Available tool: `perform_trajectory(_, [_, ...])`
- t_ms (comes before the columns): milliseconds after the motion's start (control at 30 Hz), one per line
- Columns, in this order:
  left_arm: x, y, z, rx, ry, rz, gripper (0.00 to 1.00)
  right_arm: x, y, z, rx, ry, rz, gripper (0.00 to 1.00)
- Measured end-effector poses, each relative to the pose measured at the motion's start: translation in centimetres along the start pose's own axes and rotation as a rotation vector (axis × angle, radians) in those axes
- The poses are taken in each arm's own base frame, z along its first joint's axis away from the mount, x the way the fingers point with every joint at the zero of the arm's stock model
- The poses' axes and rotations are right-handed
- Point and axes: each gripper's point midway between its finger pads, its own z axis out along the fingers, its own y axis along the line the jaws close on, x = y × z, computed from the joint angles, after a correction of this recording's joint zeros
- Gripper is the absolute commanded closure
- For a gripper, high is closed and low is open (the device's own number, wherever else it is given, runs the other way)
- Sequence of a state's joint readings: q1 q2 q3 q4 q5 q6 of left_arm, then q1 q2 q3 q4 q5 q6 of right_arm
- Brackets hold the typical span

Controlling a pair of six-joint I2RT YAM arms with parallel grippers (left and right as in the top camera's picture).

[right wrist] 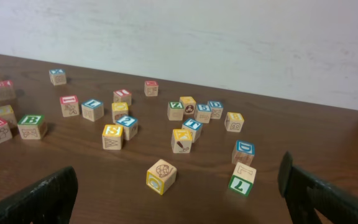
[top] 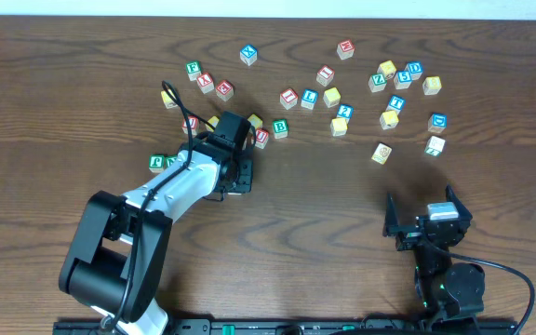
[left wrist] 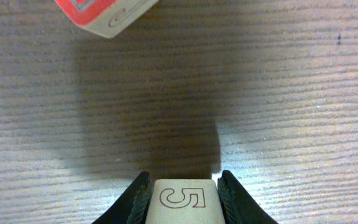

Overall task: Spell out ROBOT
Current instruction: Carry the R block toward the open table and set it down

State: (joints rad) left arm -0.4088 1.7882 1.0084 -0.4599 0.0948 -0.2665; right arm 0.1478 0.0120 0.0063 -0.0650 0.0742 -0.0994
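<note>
2 claws: left gripper (left wrist: 184, 184) clenches a cube (left wrist: 183, 203) showing only a 5; right gripper (right wrist: 176, 186) gapes, partly cropped.

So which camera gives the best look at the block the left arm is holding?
The left wrist view: the block sits close up, pinched in the left tool, an outlined 5 on its face. Overhead, that tool mostly hides it. The right wrist view misses it.

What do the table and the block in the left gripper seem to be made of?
The table: probably dark wood or wood-look laminate, matte; fine grain streaks run across it. The block: apparently pale bare wood, smooth, with a 5 outlined on its plain face.
</note>
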Motion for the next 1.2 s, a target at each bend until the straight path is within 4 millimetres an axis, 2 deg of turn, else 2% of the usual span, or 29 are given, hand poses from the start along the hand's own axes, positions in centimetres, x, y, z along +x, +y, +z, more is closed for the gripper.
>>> perform_trajectory(133, [0.12, 0.04, 0.0, -0.002, 0.005, 0.0, 0.92, 0.0, 0.0, 0.0, 0.0, 0.0, 0.0, 0.01])
perform_trajectory(233, [0.12, 0.03, 0.0, -0.001, 0.005, 0.0, 0.76, -0.01, -0.01, 0.0, 0.0, 0.0, 0.0, 0.01])
perform_trajectory(400, [0.12, 0.03, 0.0, -0.001, 0.005, 0.0, 0.74, 0.0, 0.0, 0.0, 0.0, 0.0, 0.0, 0.01])
perform_trajectory(467, [0.12, 0.04, 0.0, -0.002, 0.005, 0.001, 0.62, 0.0, -0.01, 0.0, 0.0, 0.0, 0.0, 0.01])
perform_trajectory(1067, [0.62, -0.34, 0.11, 0.022, 0.031, -0.005, 0.56, -0.01, -0.01, 0.0, 0.0, 0.0, 0.0, 0.01])
perform_trajectory(1100, [0.89, -0.37, -0.01, 0.024, 0.046, 0.0, 0.49, -0.01, -0.01, 0.0, 0.0, 0.0, 0.0, 0.01])
perform_trajectory(1200, [0.74, -0.53, -0.75, 0.025, 0.057, 0.021, 0.42, 0.0, 0.0, 0.0, 0.0, 0.0, 0.0, 0.01])
